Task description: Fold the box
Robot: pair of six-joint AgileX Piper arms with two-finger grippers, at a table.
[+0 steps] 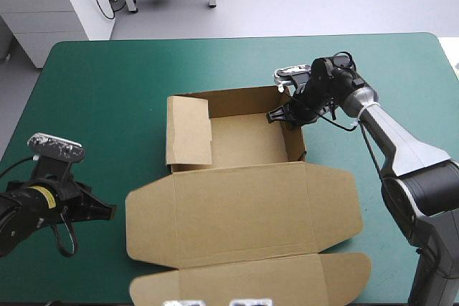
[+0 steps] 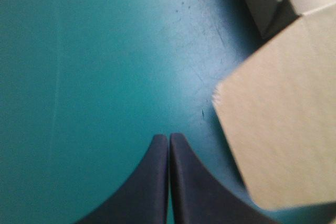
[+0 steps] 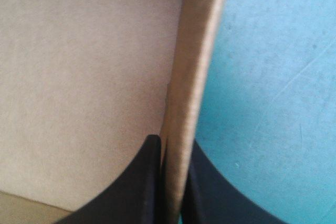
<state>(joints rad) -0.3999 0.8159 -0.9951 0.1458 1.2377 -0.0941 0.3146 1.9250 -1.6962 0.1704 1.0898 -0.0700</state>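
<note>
The brown box [image 1: 244, 191] lies mid-table as an open tray with raised walls and its lid flat toward the near edge. My right gripper [image 1: 281, 115] is closing on the tray's right wall [image 3: 186, 77] near the far right corner, one black finger inside and one outside. The box's floor [image 3: 79, 77] fills the view beside that wall. My left gripper [image 1: 107, 211] is raised near the table's left edge, shut with nothing in it, its fingers [image 2: 169, 145] meeting in a point. The rounded corner of the lid flap [image 2: 283, 124] lies just beside it, apart from the fingers.
The left wall's flap [image 1: 188, 130] leans inward over the tray. A long tuck flap [image 1: 251, 281] reaches the near edge. Bare teal-green cover [image 1: 93, 91] spreads to the left and behind the box.
</note>
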